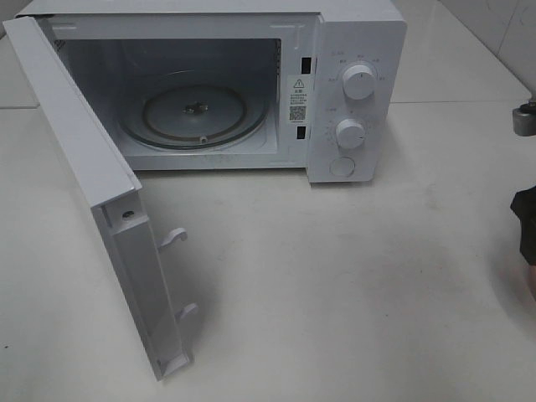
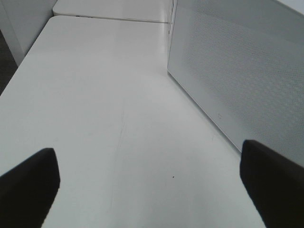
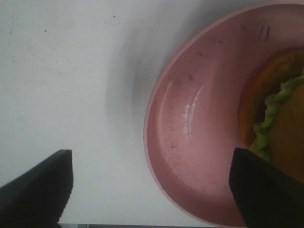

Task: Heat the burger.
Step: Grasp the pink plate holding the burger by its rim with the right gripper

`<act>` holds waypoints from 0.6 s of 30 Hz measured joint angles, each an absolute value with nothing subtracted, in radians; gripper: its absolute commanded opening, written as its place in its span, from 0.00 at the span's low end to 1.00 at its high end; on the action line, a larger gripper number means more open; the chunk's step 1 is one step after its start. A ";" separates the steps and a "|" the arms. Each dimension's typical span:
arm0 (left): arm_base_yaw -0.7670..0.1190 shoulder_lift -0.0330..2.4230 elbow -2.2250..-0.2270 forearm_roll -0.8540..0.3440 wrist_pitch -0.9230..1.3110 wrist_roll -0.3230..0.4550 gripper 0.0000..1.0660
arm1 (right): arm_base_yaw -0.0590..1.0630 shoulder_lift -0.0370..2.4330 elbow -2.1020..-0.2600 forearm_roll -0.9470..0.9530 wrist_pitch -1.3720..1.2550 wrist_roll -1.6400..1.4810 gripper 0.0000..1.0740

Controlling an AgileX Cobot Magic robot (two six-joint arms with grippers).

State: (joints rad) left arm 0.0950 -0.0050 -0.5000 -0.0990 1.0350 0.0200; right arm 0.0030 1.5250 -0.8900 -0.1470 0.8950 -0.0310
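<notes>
Jaws on both arms gape empty; microwave [image 1: 356, 92] door [image 1: 75, 151] stands open (turntable [image 1: 193, 113] bare), but the burger [image 3: 289, 135] sits on its pink plate [image 3: 190, 142] on the counter [image 3: 71, 71], unloaded, unheated

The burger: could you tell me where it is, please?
Only the right wrist view shows the burger, resting on the pink plate on the white table, near the right gripper.

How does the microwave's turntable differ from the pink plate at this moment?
The turntable is clear glass; the plate is opaque pink. The turntable lies bare inside the open microwave; the plate sits on the table carrying the burger. Both are round and shallow.
</notes>
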 measured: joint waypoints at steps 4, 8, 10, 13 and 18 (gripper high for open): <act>0.095 -0.005 -0.500 -0.099 1.035 0.020 0.92 | -0.003 1.546 -0.890 -0.148 0.867 -0.028 0.79; 0.095 -0.005 -0.500 -0.099 1.035 0.020 0.92 | -0.006 1.575 -0.890 -0.152 0.836 -0.021 0.78; 0.095 -0.005 -0.500 -0.099 1.035 0.020 0.92 | -0.006 1.582 -0.890 -0.153 0.832 -0.020 0.78; 0.095 -0.005 -0.500 -0.099 1.035 0.020 0.92 | -0.006 1.618 -0.890 -0.153 0.818 0.000 0.77; 0.095 -0.005 -0.500 -0.099 1.035 0.020 0.92 | -0.006 1.649 -0.890 -0.161 0.791 0.020 0.77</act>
